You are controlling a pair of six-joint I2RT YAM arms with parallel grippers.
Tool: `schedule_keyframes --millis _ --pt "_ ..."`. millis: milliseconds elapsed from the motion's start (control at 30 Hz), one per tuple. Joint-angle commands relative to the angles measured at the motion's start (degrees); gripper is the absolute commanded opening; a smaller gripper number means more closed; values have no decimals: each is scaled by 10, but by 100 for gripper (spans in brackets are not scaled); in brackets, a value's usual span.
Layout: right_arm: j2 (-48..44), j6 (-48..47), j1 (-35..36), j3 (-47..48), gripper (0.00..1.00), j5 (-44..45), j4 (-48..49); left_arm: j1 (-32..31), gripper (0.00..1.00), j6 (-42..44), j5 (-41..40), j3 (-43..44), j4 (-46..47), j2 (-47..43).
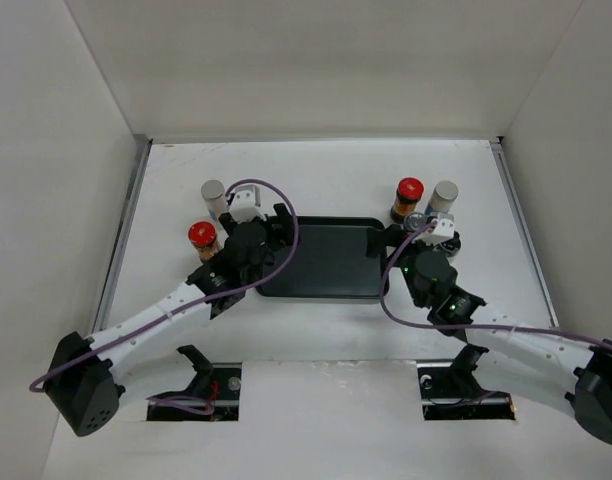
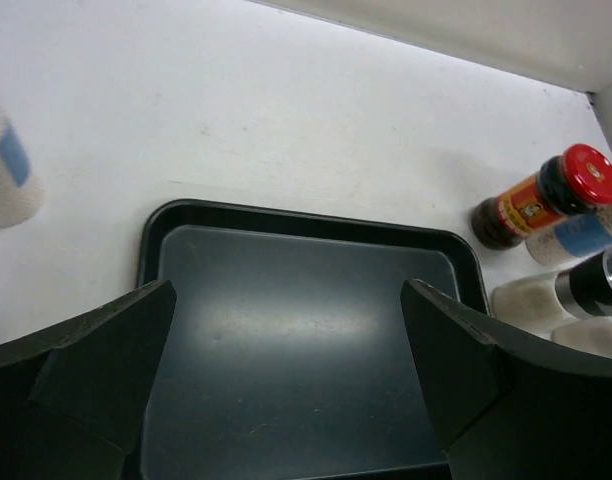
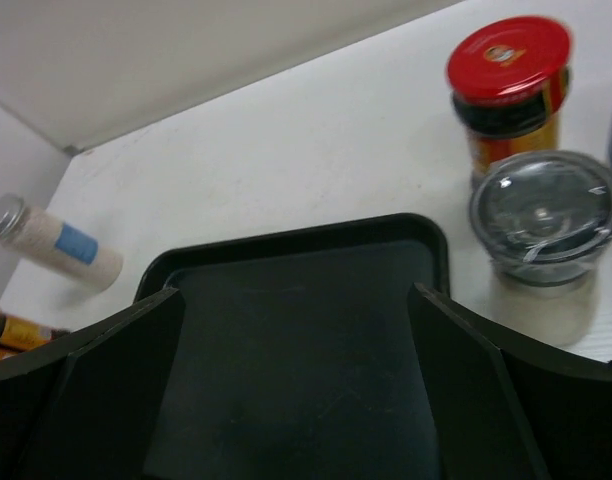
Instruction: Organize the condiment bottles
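A flat black tray [image 1: 326, 262] lies mid-table. Left of it stand a pale grey-capped bottle [image 1: 213, 195] and a dark red-capped bottle [image 1: 201, 238]. Right of it stand a red-capped bottle [image 1: 409, 195], a pale grey-capped bottle [image 1: 444, 198] and a short clear-lidded jar [image 1: 416, 221]. My left gripper [image 1: 281, 230] is open and empty over the tray's left end. My right gripper [image 1: 378, 245] is open and empty over its right end. The left wrist view shows open fingers [image 2: 96, 370] over the tray [image 2: 306, 222]. The right wrist view shows the red-capped bottle [image 3: 508, 85] and the jar [image 3: 544, 240].
White walls enclose the table on three sides. In the left wrist view the right-hand bottles cluster beyond the tray: red-capped bottle [image 2: 546, 195] and a dark-banded jar [image 2: 586, 290]. Other jars are hidden behind the arms.
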Motion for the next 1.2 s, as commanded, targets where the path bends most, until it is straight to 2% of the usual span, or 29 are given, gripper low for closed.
schedule_keyframes --millis 0,167,200,300,367,433,500,533,567,667,733,800,933,1167 --pt "19 13 24 -8 100 -30 58 8 100 10 -61 21 -60 -59" --pt "2 6 35 -18 99 -44 63 42 100 49 -112 15 -100 -135" --pt "-5 6 37 -21 91 -51 64 47 100 49 -133 17 -115 -142" --pt "-16 7 45 -23 54 -59 67 59 100 53 -215 15 -156 -166" --pt "-8 6 46 -20 32 -59 61 68 100 56 -235 15 -166 -177" --pt "5 8 47 -14 24 -65 56 80 96 62 -240 16 -172 -184" --pt "17 10 54 -9 26 -74 55 93 47 61 -247 13 -178 -191" --pt "23 10 55 -8 32 -74 58 103 41 59 -257 8 -181 -192" --pt "26 10 55 -8 39 -73 58 115 43 57 -266 5 -187 -185" --pt "25 11 55 -14 78 -76 65 147 75 39 -264 8 -213 -157" --pt "19 12 54 -15 88 -80 66 165 87 36 -239 10 -213 -133" --pt "21 9 55 -14 92 -80 67 186 91 35 -195 12 -202 -99" --pt "40 8 55 -11 93 -88 73 233 93 34 -124 18 -172 -29" --pt "37 8 53 -14 95 -97 77 267 93 31 -87 3 -115 49"
